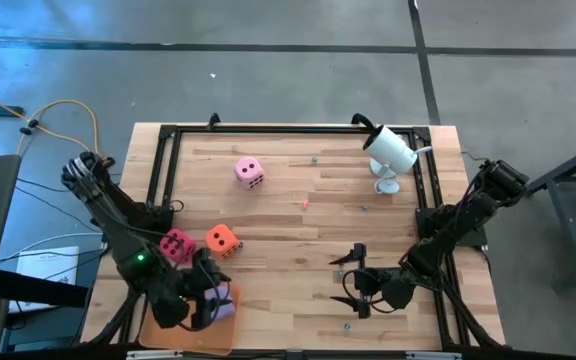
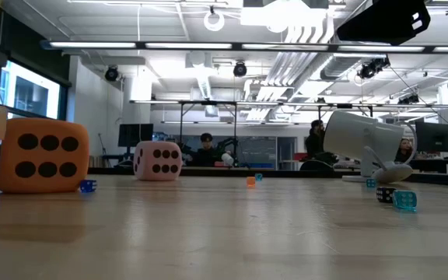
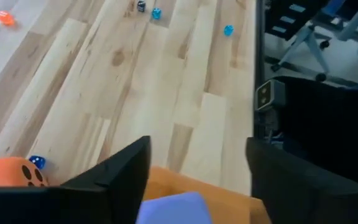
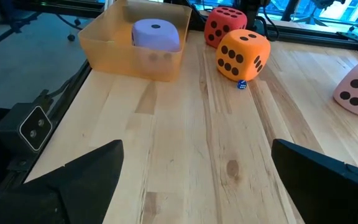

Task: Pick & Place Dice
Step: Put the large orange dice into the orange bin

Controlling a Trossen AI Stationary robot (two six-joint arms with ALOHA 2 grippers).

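Orange translucent plastic forms a shallow tray [image 4: 114,50] at the near left corner of a pale wooden table [image 1: 298,230], and a purple die [image 4: 156,32] sits inside it. The left gripper [image 3: 194,171] hangs directly over that die with its two dark fingers spread to either side, apparently clear of it; the purple top shows between them in the left wrist view. It looks as though the die has just been let go, though whether a finger brushes it cannot be told.

Three more large dice wait on the bare wood. A magenta die [image 1: 176,245] and an orange die [image 1: 221,239] sit close together just beyond the tray, near the left arm. A light pink die [image 1: 249,171] lies well apart, toward the far side, left of centre. A white mug on a stand [image 1: 388,155] is at the far right. Tiny blue and orange dice [image 3: 155,13] are scattered about.

The right gripper [image 1: 353,280] hovers right of centre, fingers spread wide, holding nothing.

To finish this placing well, the left arm should probably rise straight up with fingers held apart, so neither catches the soft cube or the tray wall. The magenta die, being nearest, seems the sensible next pick; approach from above to avoid nudging its orange neighbour.
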